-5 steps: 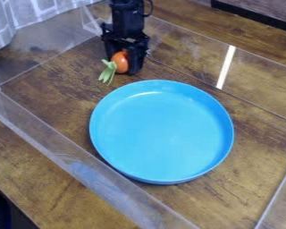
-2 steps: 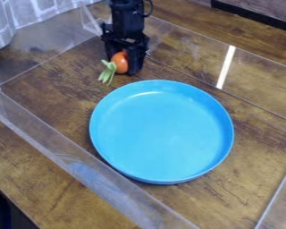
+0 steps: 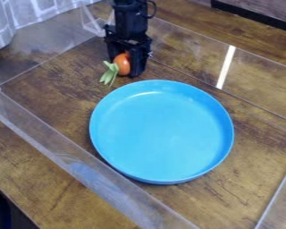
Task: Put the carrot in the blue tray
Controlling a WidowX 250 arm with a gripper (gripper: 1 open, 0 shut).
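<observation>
Nothing much has moved beyond a slight shift of my gripper [image 3: 126, 63]; its jaws sit narrowed around the carrot [image 3: 121, 64], just beyond the blue tray [image 3: 161, 131] at its far rim. Risk: a shallow pinch could let it slip during lifting

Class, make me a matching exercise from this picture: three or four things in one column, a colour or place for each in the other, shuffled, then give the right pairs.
Things:
1. carrot
2. tray
3. pincer
4. table

Descriptions:
A. brown wood
B. black, pointing down at the far edge
C. round, bright blue, nothing in it
D. orange with a green top, between the black fingers

Pairs: 1-D, 2-C, 3-B, 4-A
</observation>
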